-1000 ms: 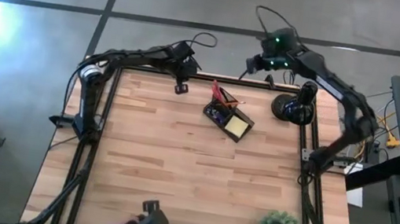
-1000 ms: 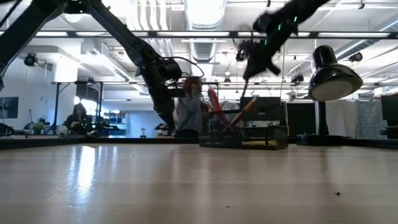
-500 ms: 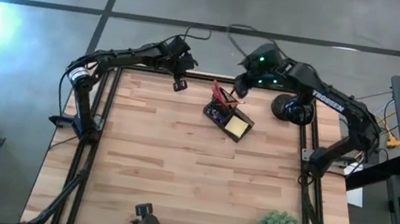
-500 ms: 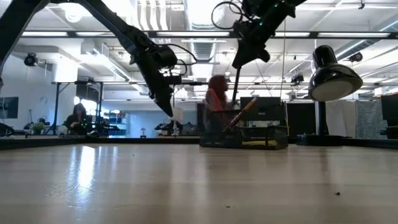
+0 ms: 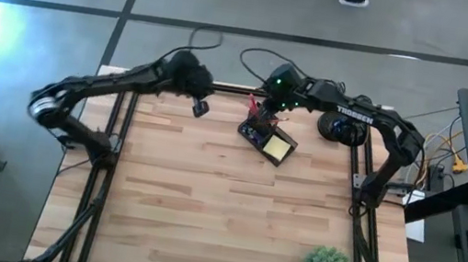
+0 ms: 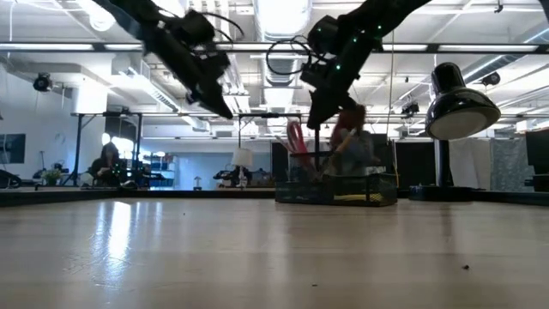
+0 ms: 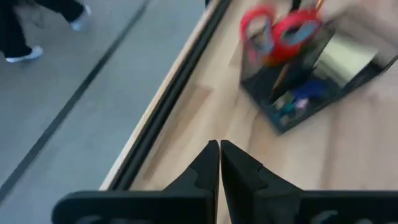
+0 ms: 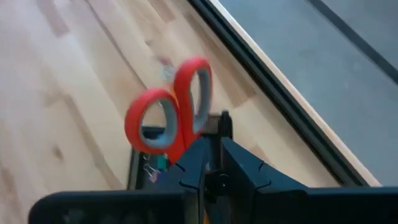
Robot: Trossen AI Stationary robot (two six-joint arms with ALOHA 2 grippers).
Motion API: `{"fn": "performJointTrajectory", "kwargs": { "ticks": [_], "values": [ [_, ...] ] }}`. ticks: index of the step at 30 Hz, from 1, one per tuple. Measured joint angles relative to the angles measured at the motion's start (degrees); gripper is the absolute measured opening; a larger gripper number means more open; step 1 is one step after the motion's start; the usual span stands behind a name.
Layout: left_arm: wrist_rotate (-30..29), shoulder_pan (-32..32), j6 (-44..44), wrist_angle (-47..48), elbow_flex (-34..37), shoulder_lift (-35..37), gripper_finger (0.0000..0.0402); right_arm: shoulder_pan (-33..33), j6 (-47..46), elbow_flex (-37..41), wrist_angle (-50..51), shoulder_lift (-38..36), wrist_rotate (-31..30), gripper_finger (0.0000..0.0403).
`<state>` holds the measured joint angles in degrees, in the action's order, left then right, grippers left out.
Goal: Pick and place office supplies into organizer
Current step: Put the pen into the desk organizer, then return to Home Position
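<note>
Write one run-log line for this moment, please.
left gripper: shut, empty, beside organizer | right gripper: shut, above red-handled scissors | scissors: standing in organizer | sticky-note pad: in organizer

The worktop (image 5: 205, 201) is pale wood in jointed planks, smooth with a soft sheen, edged by a dark metal frame (image 5: 106, 177). The organizer (image 7: 311, 81) looks like black matt wire mesh, and the scissors (image 8: 168, 118) standing in it have glossy red plastic handles. The left pincer (image 7: 219, 171) has matt black plastic fingers (image 7: 202, 171), and the yellow sticky-note pad (image 5: 279, 147) looks like plain paper.
</note>
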<state>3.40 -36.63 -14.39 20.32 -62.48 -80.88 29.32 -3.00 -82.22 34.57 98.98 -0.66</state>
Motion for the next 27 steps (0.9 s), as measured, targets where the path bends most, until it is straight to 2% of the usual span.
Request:
{"fn": "performJointTrajectory", "kwargs": {
  "ticks": [3, 5, 10, 13, 19, 23, 27],
  "values": [
    [0.1, 1.6, 4.5, -6.0, 6.6, 6.8, 0.0000, -1.7, -3.1, 2.0, 0.1, 0.0, -3.6, 0.0041],
    [0.1, 2.6, 7.2, -9.2, 10.4, 10.6, 0.0000, -2.8, -6.0, 3.7, 0.5, -0.5, -3.5, 0.0055],
    [-0.2, 3.8, 13.6, -11.1, 16.4, 17.3, 0.0000, -6.7, -11.8, 6.5, 0.9, -2.3, -4.5, 0.0113],
    [-0.5, 4.4, 15.0, -10.7, 18.4, 19.5, 0.0000, -9.6, -15.0, 6.4, 1.9, -4.3, -9.4, 0.0155],
    [0.3, 6.4, 21.3, -11.4, 20.6, 22.6, 0.0000, -16.2, -20.7, 6.1, 8.8, -9.7, -24.1, 0.0228],
    [5.1, 8.7, 28.0, -13.2, 21.2, 25.5, 0.0000, -18.3, -30.3, 6.0, 14.5, -14.2, -26.6, 0.0254],
    [11.5, 11.0, 32.1, -21.3, 21.6, 30.1, 0.0000, -23.1, -33.9, 5.9, 12.1, -25.3, -28.5, 0.0265]
  ]
}}
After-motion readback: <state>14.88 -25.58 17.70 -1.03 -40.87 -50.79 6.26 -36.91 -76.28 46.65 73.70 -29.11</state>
